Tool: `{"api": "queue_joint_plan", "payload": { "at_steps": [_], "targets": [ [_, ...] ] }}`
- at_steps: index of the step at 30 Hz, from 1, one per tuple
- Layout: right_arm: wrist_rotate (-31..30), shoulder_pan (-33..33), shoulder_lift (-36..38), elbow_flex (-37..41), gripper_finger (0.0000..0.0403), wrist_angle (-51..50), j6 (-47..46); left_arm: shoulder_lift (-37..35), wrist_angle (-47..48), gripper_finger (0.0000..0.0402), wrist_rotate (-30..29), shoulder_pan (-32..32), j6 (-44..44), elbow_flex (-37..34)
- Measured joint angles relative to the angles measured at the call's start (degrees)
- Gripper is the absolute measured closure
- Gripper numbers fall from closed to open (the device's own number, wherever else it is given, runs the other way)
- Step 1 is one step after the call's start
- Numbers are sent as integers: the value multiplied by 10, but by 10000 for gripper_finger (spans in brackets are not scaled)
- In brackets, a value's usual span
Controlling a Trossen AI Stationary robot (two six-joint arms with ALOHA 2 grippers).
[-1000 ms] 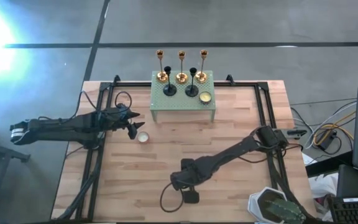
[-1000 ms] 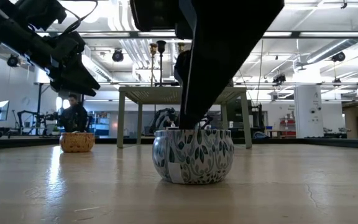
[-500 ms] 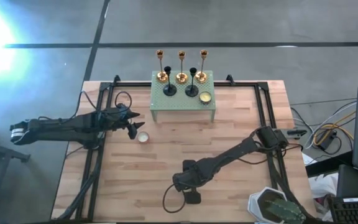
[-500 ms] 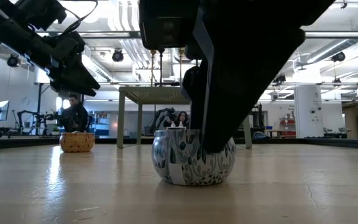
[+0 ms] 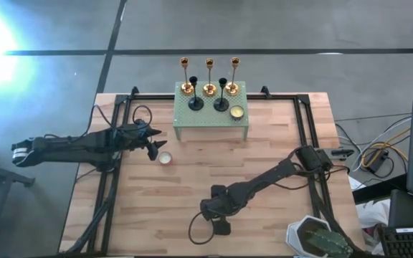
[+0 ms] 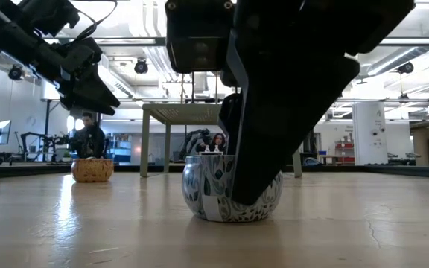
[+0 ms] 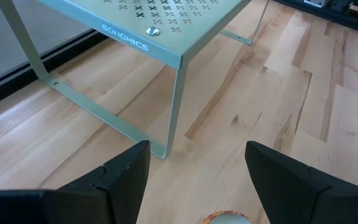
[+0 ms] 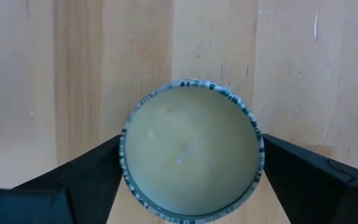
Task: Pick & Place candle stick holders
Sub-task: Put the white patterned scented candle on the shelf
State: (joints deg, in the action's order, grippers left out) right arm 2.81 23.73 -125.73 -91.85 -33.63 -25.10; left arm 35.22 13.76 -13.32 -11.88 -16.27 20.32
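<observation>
Wooden bench [image 5: 278, 208]: candle stick holders [image 5: 209, 87] are set on green stand [image 5: 210, 113] at far edge. Right pincer [image 8: 191, 186] is spread around patterned candle pot [image 8: 191, 149]; left pincer [image 7: 194, 180] is spread above small candle [image 5: 165, 158].

"SONGMICS" on the green stand [image 7: 166, 37]

Both arms were dark, near black, built of slim jointed segments. The left arm [image 5: 84, 147] ended in a pale, whitish base section, with black cable looped along it. The right arm [image 5: 264, 183] carried a boxy housing at its elbow and blunt, wedge-shaped black fingers [image 8: 73, 186].
</observation>
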Motion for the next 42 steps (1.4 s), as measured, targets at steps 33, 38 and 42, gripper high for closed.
{"api": "queue_joint_plan", "payload": {
  "at_steps": [33, 38, 42],
  "targets": [
    [-16, -36, 36, -13, 118, -114, -4, 2, 7, 133, 0, 0, -33, -11],
    [-14, -52, 65, -13, 117, -137, 1, 2, -8, 133, 0, 0, -31, -11],
    [-15, -76, 97, -13, 117, -152, 20, 2, -18, 133, 0, 0, -31, -11]
  ]
}}
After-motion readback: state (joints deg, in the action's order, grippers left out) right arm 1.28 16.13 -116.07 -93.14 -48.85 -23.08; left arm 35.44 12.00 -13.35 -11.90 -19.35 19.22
